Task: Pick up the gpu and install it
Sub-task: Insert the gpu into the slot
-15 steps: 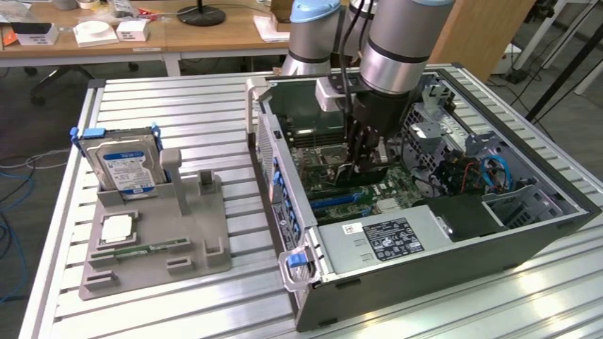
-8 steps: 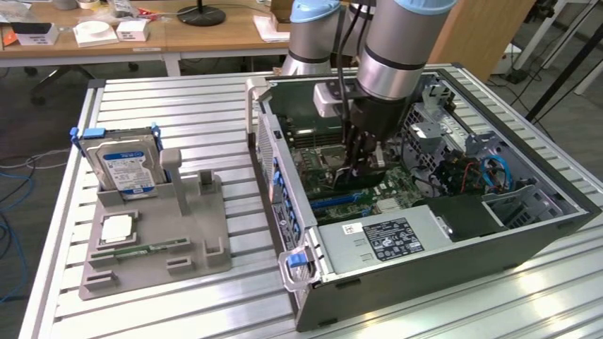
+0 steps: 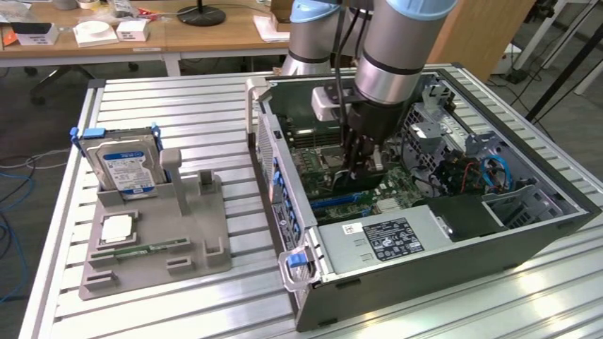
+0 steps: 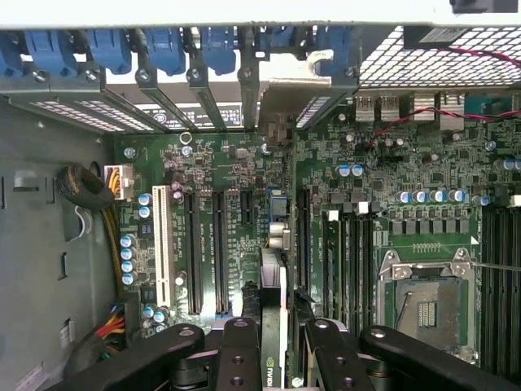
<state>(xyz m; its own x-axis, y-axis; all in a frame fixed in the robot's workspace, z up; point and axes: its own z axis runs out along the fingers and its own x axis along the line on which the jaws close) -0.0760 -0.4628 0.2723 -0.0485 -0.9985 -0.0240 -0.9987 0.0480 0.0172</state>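
My gripper (image 3: 363, 168) reaches down into the open computer case (image 3: 527, 233), over the green motherboard (image 3: 400, 185). In the wrist view the gripper (image 4: 281, 346) is opening around the gpu (image 4: 275, 277). The card is seen edge-on, a thin green board with a black cooler, between the two black fingers (image 4: 240, 350). It stands upright above the expansion slots (image 4: 218, 252), and its silver end bracket (image 4: 286, 85) sits at the case's rear slot openings. I cannot tell whether its edge sits in a slot.
On the exterior view's left a grey holder (image 3: 188, 251) carries a blue-labelled hard drive (image 3: 123, 166), a processor chip (image 3: 116, 229) and a narrow memory stick (image 3: 146, 249). Inside the case lie the power supply (image 3: 391, 240), cables (image 3: 490, 173) and the open processor socket (image 4: 427, 305).
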